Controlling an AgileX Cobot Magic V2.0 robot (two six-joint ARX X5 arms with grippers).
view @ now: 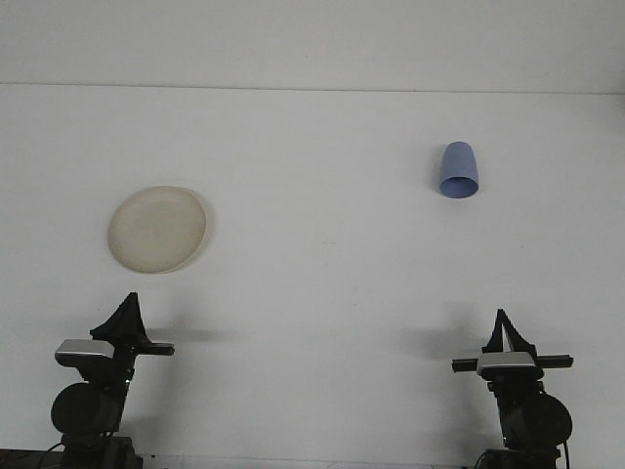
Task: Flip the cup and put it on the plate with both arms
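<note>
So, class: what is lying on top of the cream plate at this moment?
Nothing shows on the plate; its whole top face is bare. The blue cup lies apart on the table. What lies under the plate is hidden.

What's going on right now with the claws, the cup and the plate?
Left claw and right claw both low, holding nothing. Blue cup on its side, far right. Plate bare, left. Nothing between.

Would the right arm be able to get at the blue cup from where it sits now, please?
Probably yes. The blue cup lies on its side on the right side of the table, ahead of the right gripper, with only bare tabletop between them. The plate lies far off to the left.
</note>
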